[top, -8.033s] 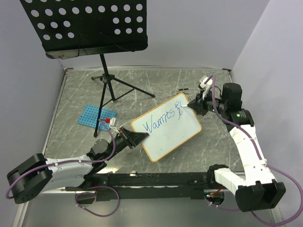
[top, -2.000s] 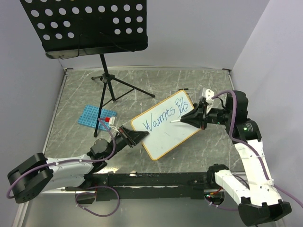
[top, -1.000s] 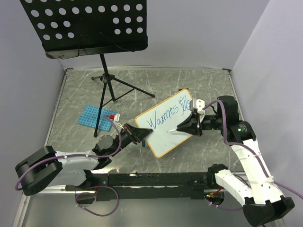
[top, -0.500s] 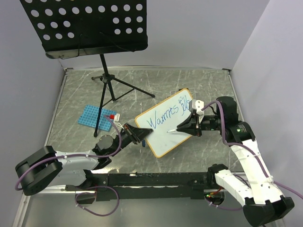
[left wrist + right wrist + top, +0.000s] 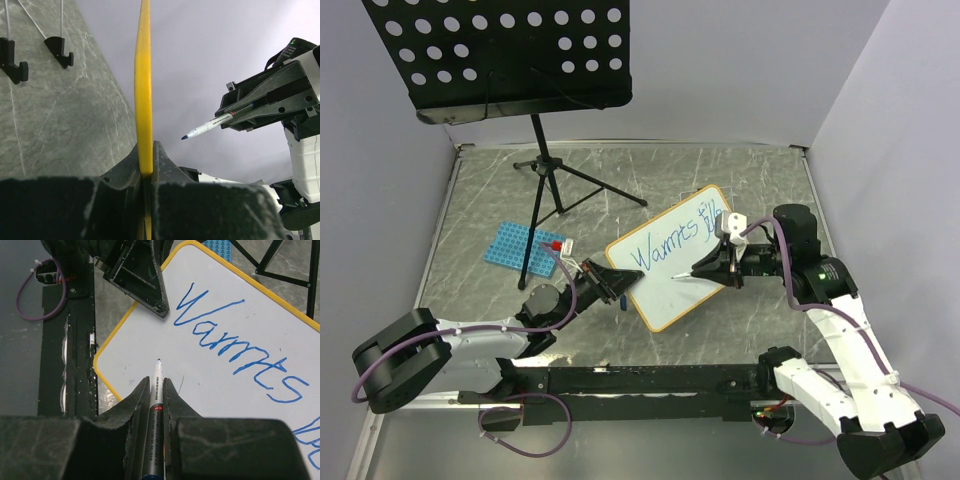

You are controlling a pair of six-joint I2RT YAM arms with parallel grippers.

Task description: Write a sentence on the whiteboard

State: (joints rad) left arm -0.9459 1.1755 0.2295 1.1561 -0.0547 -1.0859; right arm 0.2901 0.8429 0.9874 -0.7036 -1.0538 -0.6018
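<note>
Blue handwritten sentence (image 5: 240,347) on the whiteboard (image 5: 210,397) reads "Warmts", followed by a word cut off at the frame edge. From above, that second word resembles "fills"; reading uncertain. Print on the marker (image 5: 212,122) barrel is illegible.

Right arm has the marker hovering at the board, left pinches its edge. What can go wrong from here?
1. The left gripper grips the whiteboard by one edge only; pen pressure may pivot or slip it.
2. The marker tip is off the surface in the left wrist view; a misjudged approach may skip strokes or shove the whiteboard.
3. The right gripper sits close to the sentence; it might smear the ink.
</note>
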